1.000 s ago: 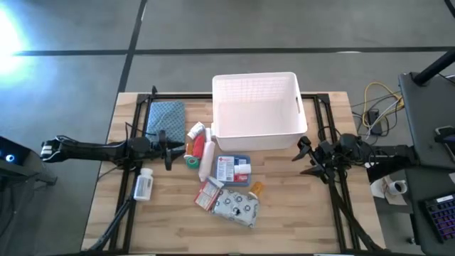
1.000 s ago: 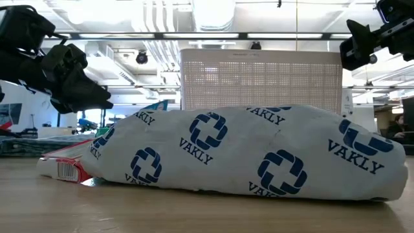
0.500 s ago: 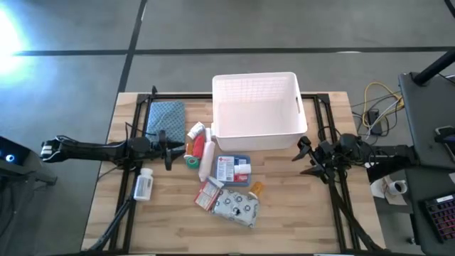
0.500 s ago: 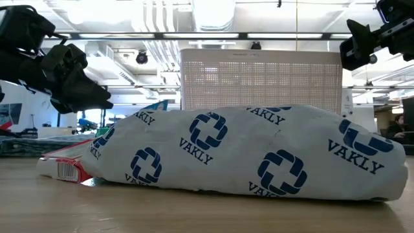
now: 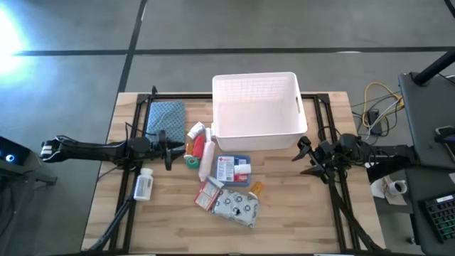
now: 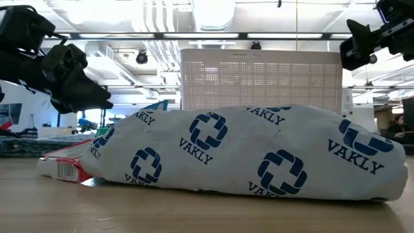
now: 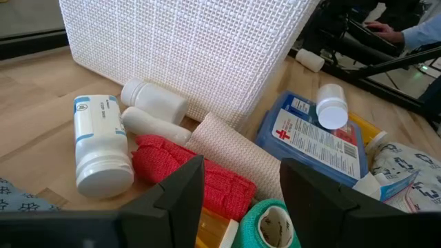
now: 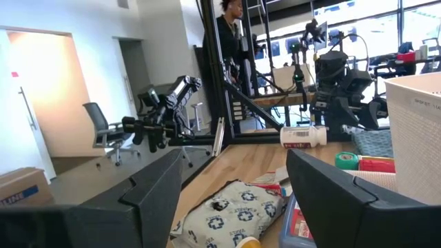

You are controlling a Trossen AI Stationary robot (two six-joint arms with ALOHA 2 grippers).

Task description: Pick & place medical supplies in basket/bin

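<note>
Nothing has moved since the earlier frames, both arms are parked exactly where they were.

Going near to far on the high view: closest to the front edge is the pouch (image 5: pixel 236 207) with blue crosses, with the red-white packet (image 5: pixel 208 193) touching it at about 10 o'clock and a small orange item (image 5: pixel 257 188) just beside it at 1 o'clock. At 9 o'clock, well apart from the pile, a pill bottle (image 5: pixel 143 186) lies on its side.

Next row back: the blue box (image 5: pixel 233 170), then a pale roll (image 5: pixel 207 159), a red roll (image 5: pixel 197 148) and a green roll (image 5: pixel 192 161) bunched together at its 9 o'clock.

The left gripper (image 5: pixel 165 148) hovers just beside that bunch, fingers spread with nothing between them. The right gripper (image 5: pixel 304 158) hangs at 3 o'clock of the box, near the bin's corner, jaws apart and empty too.

Farthest back sits the bin (image 5: pixel 257 121), white and nothing in it that I can see, with a folded cloth (image 5: pixel 166 116) at its 9 o'clock.
</note>
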